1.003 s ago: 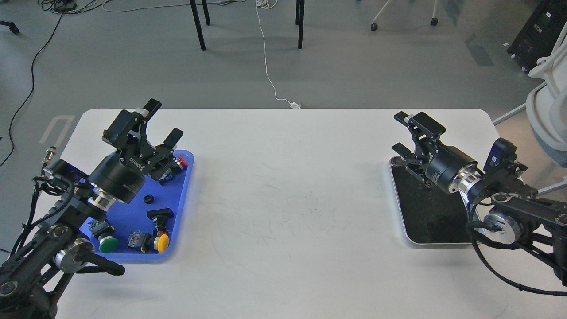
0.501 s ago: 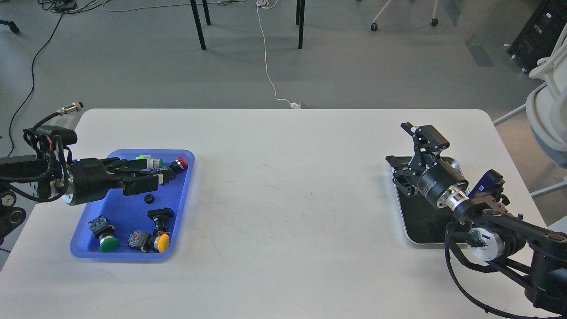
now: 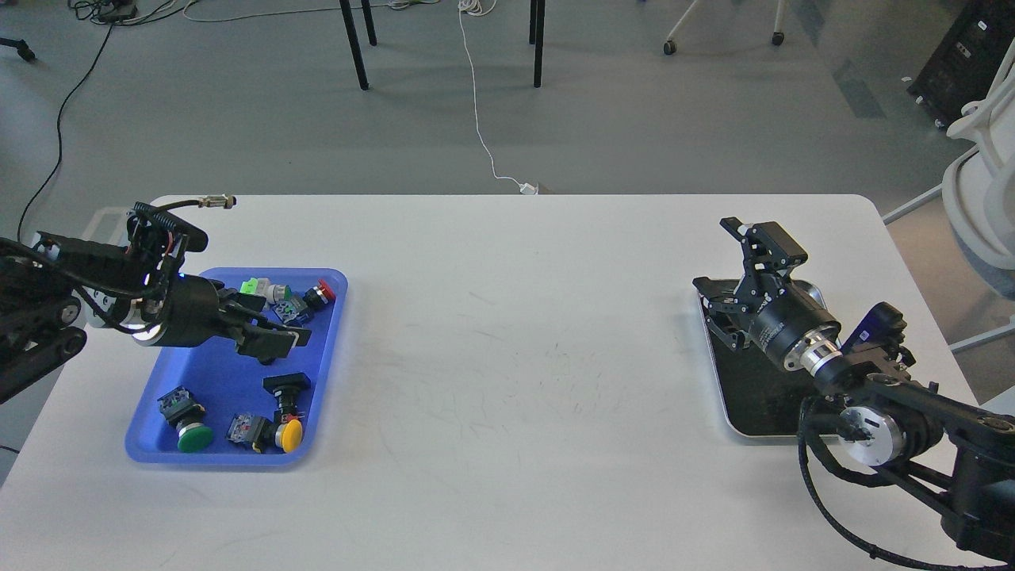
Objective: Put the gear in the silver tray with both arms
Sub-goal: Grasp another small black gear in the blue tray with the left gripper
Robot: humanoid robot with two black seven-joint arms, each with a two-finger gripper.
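mid-table (image 3: pixel 507 357) — bare, passable | blue tray (image 3: pixel 333 333) — crowded with push-buttons (image 3: pixel 285 432)

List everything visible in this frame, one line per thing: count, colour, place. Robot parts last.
white table: 1, white, fills the lower view.
blue tray: 1, blue plastic, table's left side.
green-capped push button: 1, green, blue tray's near left corner.
yellow-capped push button: 1, yellow, blue tray's near right corner.
red-capped push button: 1, red, blue tray's far right corner.
other small switch parts: several, black, green and grey, scattered in the blue tray; exact count unclear.
silver tray: 1, shiny rim, black inside, table's right side.
white cable: 1, on the floor beyond the table.
left gripper: 1, black, low over the blue tray.
right gripper: 1, black, open, over the silver tray's far end.
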